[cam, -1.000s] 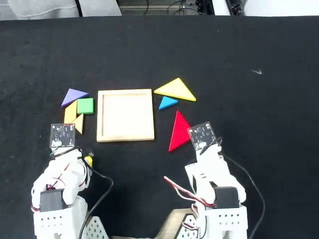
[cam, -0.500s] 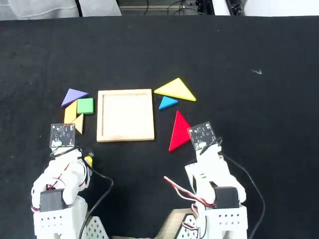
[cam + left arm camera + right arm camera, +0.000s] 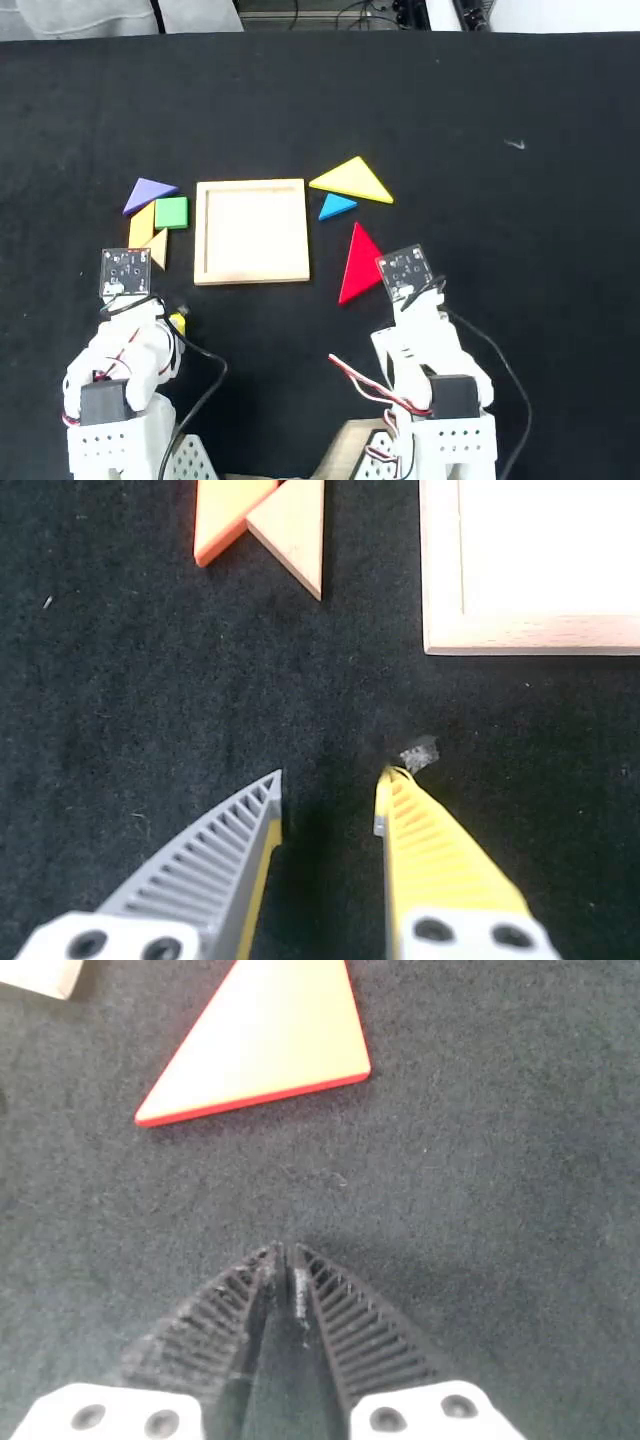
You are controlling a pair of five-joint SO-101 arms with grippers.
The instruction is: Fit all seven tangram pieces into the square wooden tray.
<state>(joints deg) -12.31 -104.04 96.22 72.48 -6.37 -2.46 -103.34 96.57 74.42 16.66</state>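
Evidently pre-first-pick: square wooden tray [image 3: 200, 232] lies bare on the desk [image 3: 500, 250], tangram pieces [image 3: 352, 180] flanking it; left tool [image 3: 330, 778] spread, right tool [image 3: 285, 1252] pressed together near the red triangle [image 3: 358, 265], so it must open before grasping.

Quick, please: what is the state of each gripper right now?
Left gripper: open, holding nothing.
Right gripper: closed, holding nothing.
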